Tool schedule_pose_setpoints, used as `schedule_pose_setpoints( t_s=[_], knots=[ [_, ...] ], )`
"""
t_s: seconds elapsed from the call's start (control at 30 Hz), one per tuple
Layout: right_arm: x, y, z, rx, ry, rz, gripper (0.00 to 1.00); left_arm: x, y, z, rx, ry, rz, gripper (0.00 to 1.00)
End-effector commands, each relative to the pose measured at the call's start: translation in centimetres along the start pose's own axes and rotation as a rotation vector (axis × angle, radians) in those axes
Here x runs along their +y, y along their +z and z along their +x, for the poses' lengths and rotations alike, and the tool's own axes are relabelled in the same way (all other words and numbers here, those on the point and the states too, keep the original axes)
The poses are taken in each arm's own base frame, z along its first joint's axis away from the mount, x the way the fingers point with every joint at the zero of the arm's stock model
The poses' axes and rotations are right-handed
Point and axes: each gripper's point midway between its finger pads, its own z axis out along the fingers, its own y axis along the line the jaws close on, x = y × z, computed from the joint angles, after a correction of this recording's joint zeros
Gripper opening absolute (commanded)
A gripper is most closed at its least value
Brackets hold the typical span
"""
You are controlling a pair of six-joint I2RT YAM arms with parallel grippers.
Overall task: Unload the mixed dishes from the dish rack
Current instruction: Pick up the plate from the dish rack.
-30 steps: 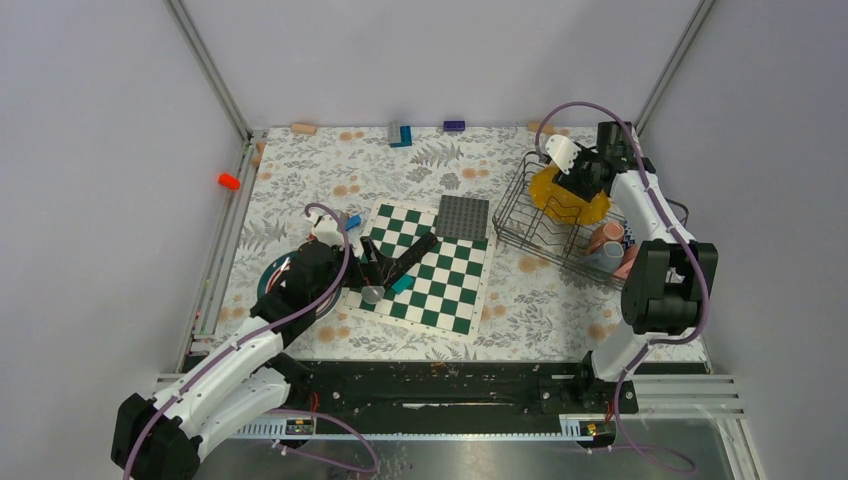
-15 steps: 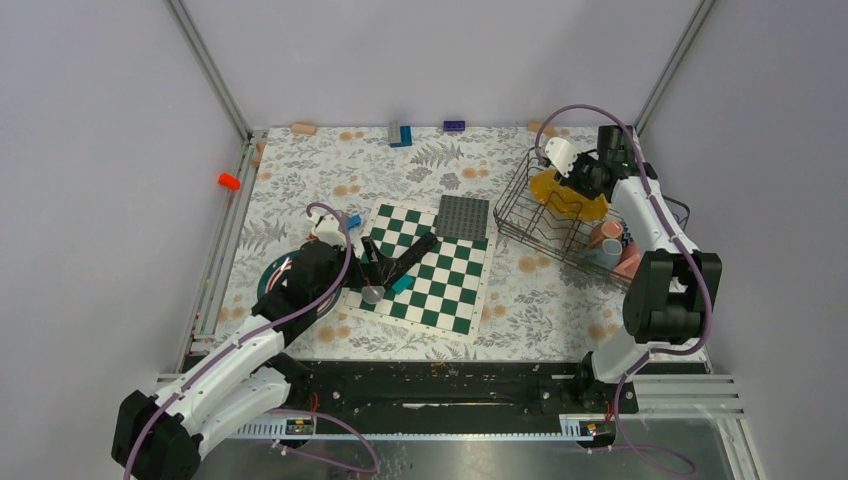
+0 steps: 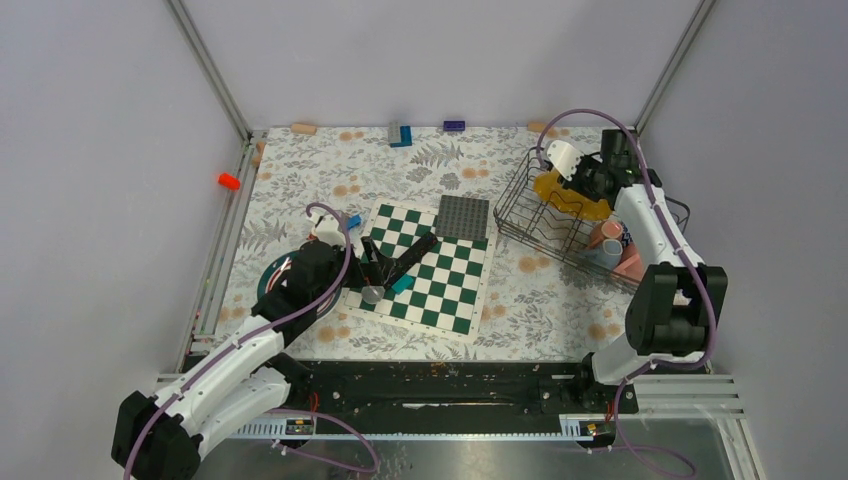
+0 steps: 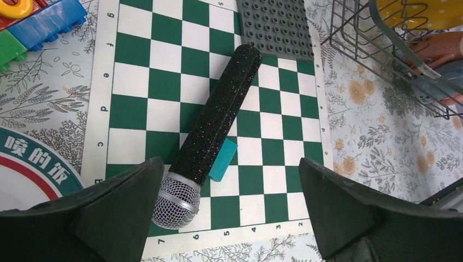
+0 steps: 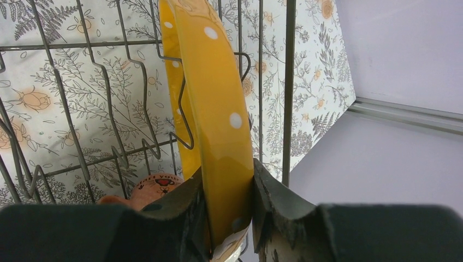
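Several rack wires (image 5: 288,82) around upright yellow plate (image 5: 218,109)

At the upper right of the overhead view, rack (image 5: 288,82) wires and prongs are crowding the plate (image 5: 218,109) on both sides, and mugs (image 3: 608,240) are filling the rack's near corner. Bare table (image 3: 540,300) is lying open between rack and chessboard (image 3: 445,285), where a microphone (image 4: 218,120) is blocking the squares before the left gripper (image 4: 229,169).

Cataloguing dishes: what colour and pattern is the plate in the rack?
The plate is yellow-orange with white dots, clearest in the right wrist view.
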Motion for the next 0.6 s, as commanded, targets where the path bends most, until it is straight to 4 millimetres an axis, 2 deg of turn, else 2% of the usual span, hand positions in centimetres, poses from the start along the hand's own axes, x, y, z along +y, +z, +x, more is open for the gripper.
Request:
schedule_pose_setpoints(
  t_s=[0.0,0.3,0.57],
  knots=[
    [-6.5,-5.2,-3.6,-0.099,-0.076,0.261,0.00,-1.2,-0.3,-2.1,-0.076,-0.002,0.045,0.99],
    [-8.4,-7.6,-4.8,-0.144,-0.044,0.375,0.00,-1.1,-0.6,-2.0,-0.083,-0.007,0.044,0.99],
    [-9.8,-11.3,-6.6,-0.255,-0.004,0.533,0.00,-1.0,-1.1,-2.1,-0.097,-0.012,0.047,0.99]
  ],
)
